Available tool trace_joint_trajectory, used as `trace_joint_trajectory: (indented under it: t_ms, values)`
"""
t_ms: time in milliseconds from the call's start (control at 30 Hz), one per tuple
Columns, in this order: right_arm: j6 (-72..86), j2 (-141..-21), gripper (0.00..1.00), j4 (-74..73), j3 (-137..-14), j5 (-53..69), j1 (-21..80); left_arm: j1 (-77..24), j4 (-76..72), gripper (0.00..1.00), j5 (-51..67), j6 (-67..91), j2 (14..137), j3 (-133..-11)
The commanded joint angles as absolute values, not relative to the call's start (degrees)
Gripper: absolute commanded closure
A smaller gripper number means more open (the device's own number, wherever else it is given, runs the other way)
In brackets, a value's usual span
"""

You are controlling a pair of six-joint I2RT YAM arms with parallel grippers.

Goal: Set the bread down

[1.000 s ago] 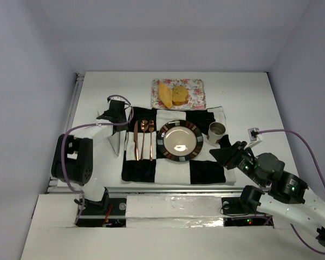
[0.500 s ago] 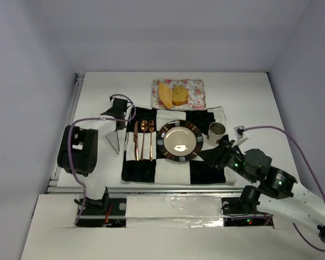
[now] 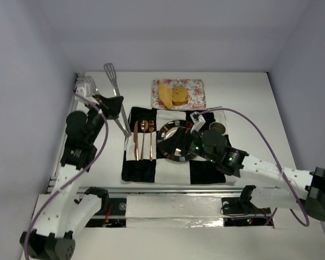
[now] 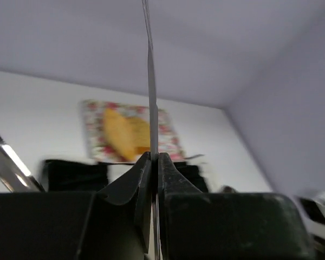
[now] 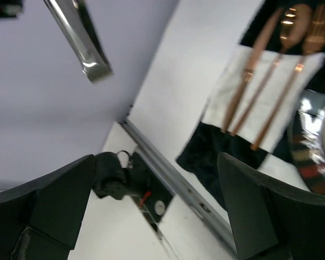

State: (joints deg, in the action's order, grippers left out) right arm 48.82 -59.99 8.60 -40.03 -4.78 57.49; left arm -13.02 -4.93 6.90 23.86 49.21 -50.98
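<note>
The bread, an elongated yellow piece [image 3: 164, 94] and a squarer toasted-brown piece [image 3: 179, 95], lies on a floral tray [image 3: 196, 95] at the back of the table. In the left wrist view the bread [image 4: 122, 134] shows far ahead of the jaws. My left gripper [image 3: 115, 104] [image 4: 154, 156] is raised at the left and shut on metal tongs [image 3: 109, 71]. One thin arm of the tongs [image 4: 150, 81] runs up from between the jaws. My right gripper [image 3: 180, 142] [image 5: 156, 162] hovers over the round plate [image 3: 168, 130], its fingers wide apart with nothing between them.
A black-and-white checked mat [image 3: 151, 170] carries the plate, a copper knife, spoon and fork [image 3: 143, 140] [image 5: 271, 70] and a small cup [image 3: 217, 128]. The tongs' end [image 5: 81, 40] shows in the right wrist view. A metal rail [image 5: 173, 179] runs along the near table edge.
My left gripper shut on the tongs and lifted them up and back. My right arm swung left from beside the mat to above the plate, its jaws opening wide.
</note>
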Motion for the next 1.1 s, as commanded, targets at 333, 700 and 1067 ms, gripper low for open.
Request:
trace_joint_trajectory:
  t_ms: [333,700,1067]
  values:
    - [50.98,-73.12,0.0,38.06,-44.56,6.24,59.68,-13.36,-69.51,1.0,35.86,69.51,43.77,-20.48]
    - [53.43,-79.89,0.02,41.47,-45.26,8.78,60.82,-16.26,-84.71,1.0,37.0,75.93,46.57,-16.26]
    - [56.33,-83.58,0.23,50.0,-45.27,10.28,60.82,-18.72,-85.87,1.0,37.62,75.76,47.2,-16.79]
